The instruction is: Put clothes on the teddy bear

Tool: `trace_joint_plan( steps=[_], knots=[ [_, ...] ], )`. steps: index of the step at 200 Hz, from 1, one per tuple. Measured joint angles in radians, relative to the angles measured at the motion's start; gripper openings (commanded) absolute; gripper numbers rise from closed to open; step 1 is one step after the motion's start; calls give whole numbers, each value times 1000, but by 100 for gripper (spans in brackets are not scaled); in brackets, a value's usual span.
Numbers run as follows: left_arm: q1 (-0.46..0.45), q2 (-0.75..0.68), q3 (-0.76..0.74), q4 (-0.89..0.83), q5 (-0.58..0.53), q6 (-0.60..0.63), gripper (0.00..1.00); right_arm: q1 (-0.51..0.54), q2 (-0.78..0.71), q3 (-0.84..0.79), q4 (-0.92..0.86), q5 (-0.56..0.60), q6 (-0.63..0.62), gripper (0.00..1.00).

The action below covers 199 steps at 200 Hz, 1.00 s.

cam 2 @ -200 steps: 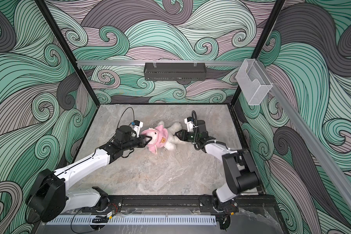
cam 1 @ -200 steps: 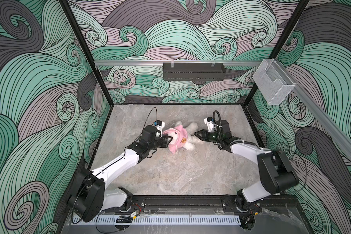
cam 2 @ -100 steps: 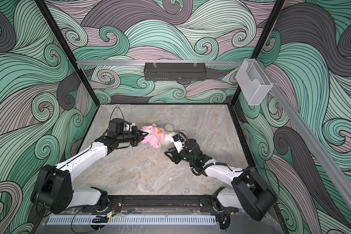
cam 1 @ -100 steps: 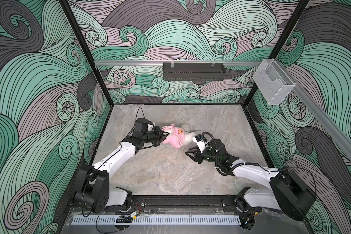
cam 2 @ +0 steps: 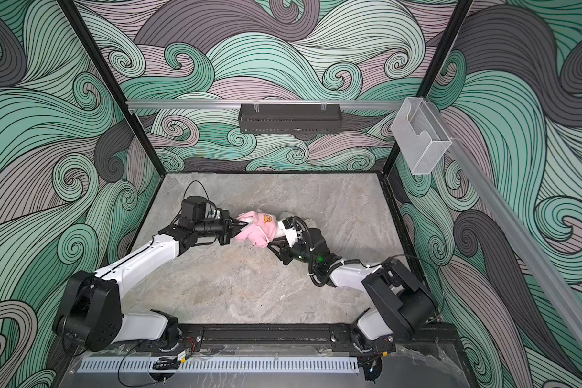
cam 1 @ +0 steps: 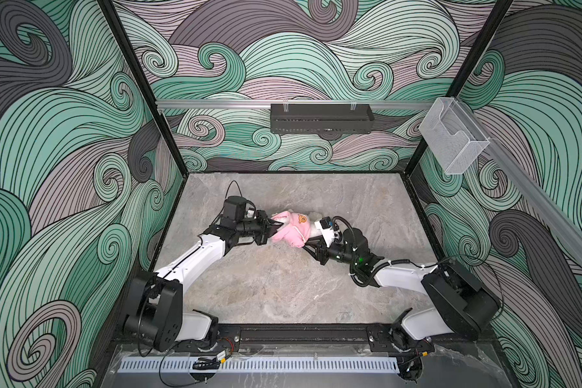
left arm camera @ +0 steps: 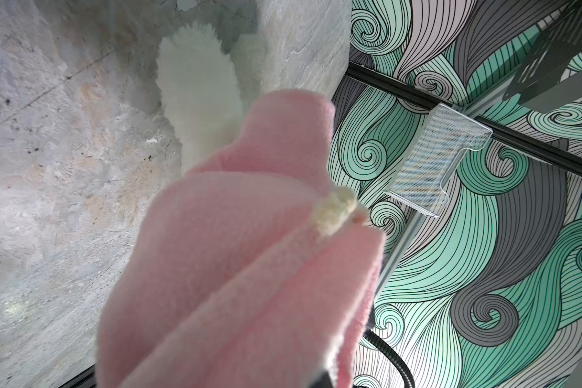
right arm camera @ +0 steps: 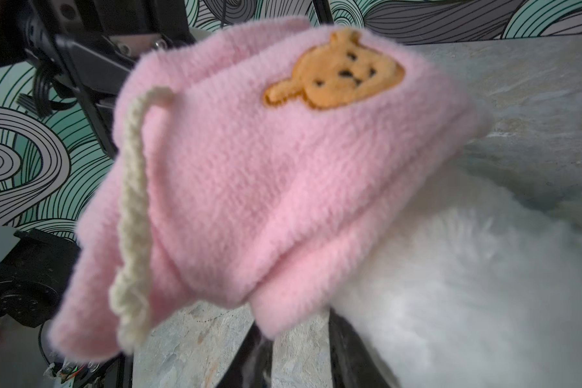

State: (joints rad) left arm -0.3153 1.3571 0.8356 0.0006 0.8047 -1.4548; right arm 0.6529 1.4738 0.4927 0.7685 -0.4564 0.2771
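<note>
Toward the middle of the grey, marbled tabletop (cam 1: 283, 289), a white bear (right arm camera: 451, 285) is seen, partly covered by a pink shirt (right arm camera: 249, 168).

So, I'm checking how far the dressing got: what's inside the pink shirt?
White fur of the teddy bear sticks out of the pink shirt, so part of it is inside. The cloth covers that part; the head shows only in part, at the opening by the left gripper.

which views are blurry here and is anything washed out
Left wrist view: the pink shirt up close is soft, the wall pattern behind sharp. Right wrist view: shirt and teddy bear are blurred, the white fur nearly washed out. Both top views: sharp, evenly lit, no glare on the table.
</note>
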Motion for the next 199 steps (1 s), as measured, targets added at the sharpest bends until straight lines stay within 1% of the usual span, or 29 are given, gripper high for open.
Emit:
trace_joint_plan(
  steps=[16, 20, 34, 47, 55, 89, 117, 128, 146, 176, 199],
  knots=[
    [0, 3, 0, 0, 3, -2, 0, 0, -4, 2, 14, -4, 0, 29],
    [0, 4, 0, 0, 4, -2, 0, 1, -5, 3, 17, -4, 0, 26],
    [-1, 10, 0, 5, 8, -2, 0, 1, -5, 8, 18, -3, -4, 11],
    [-1, 16, 0, 10, 10, -2, 0, 0, -4, 16, 13, 5, -3, 3],
    [-1, 19, 0, 12, 11, -2, 0, 0, -5, 19, 10, 14, -9, 0],
    [-1, 25, 2, 4, 13, 13, 0, -8, -40, -1, -37, 76, -10, 0],
    [13, 29, 54, -99, 21, 102, 0, -66, -163, -24, -230, 215, 20, 0],
    [32, 29, 66, -126, 32, 143, 0, -98, -207, -27, -301, 254, 48, 0],
    [61, 29, 53, -136, 70, 171, 0, -144, -266, -42, -365, 301, 95, 0],
    [64, 38, 25, -134, 112, 199, 0, -161, -293, -64, -419, 336, 144, 0],
    [64, 54, 13, -117, 124, 215, 0, -173, -274, -67, -406, 340, 162, 0]
  ],
)
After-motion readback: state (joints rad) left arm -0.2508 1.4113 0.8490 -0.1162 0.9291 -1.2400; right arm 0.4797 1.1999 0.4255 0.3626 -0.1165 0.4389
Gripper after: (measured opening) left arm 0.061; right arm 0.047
